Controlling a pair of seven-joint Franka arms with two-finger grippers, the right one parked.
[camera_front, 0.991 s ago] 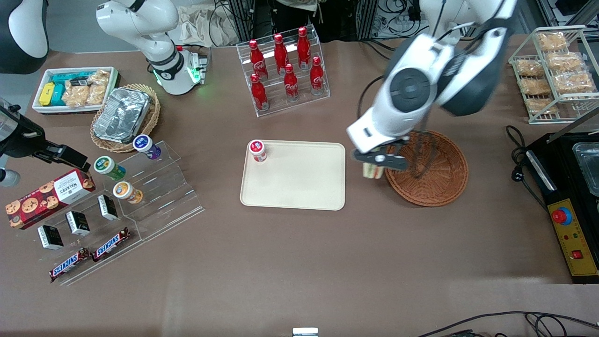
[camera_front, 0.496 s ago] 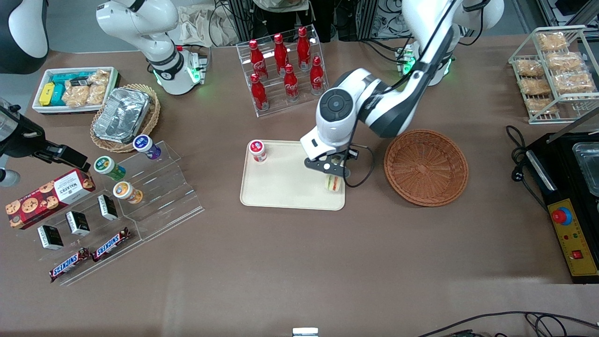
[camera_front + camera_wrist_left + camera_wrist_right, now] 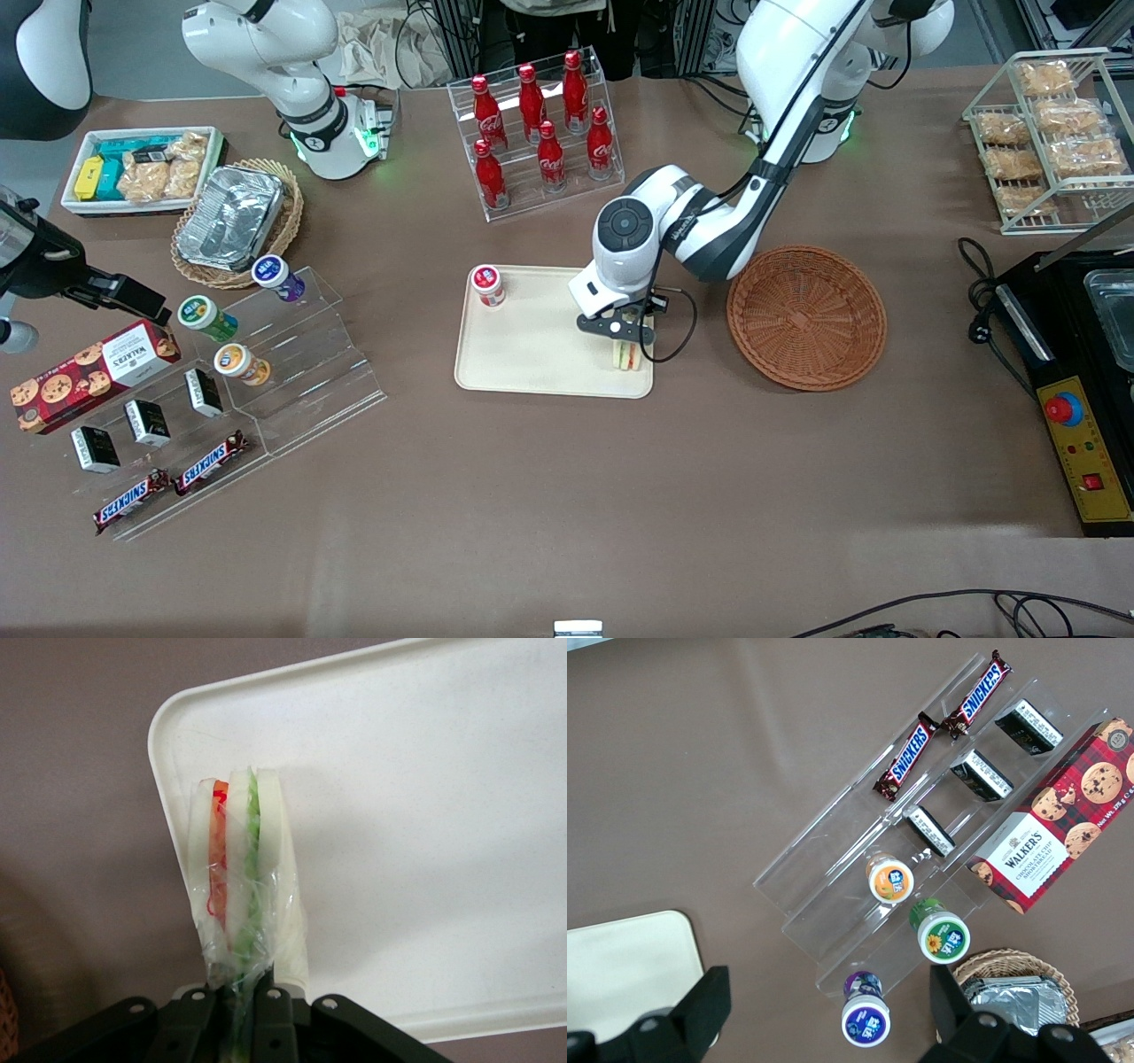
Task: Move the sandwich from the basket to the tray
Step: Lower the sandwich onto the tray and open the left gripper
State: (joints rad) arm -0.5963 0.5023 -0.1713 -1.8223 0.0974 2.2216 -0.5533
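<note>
Nearest the front camera, toward the parked arm's end of the table, two brown-wrapped chocolate bars (image 3: 168, 487) read SNICKERS on the lowest step of a clear acrylic stepped display stand (image 3: 292, 372), and a red tartan cardboard biscuit box (image 3: 93, 372) beside it reads WALKERS; the small black packs and the round-lidded cups on the stand carry print too small to read. Farther in, the flat cream-coloured rectangular plastic tray (image 3: 532, 354) lies mid-table, and at its corner closest to the camera and to the basket stands the small plastic-wrapped triangular sandwich (image 3: 628, 356) of pale bread with red, orange and green layers, upright on edge over the tray's surface. The black two-finger gripper (image 3: 239, 1010) of the left arm is closed on the sandwich's wrapped end, directly above it. The step in hand looks like the set-down: the carry is done and the wedge is already over the tray, so the next move calls for easing it onto the surface, opening the fingers and lifting straight up so the film does not drag it over the low rim. Beside the tray, the round reddish-brown woven wicker basket (image 3: 806, 317) sits with nothing in it. Farthest off, red bottles (image 3: 540, 124) in a clear rack bear white Coca-Cola script.
</note>
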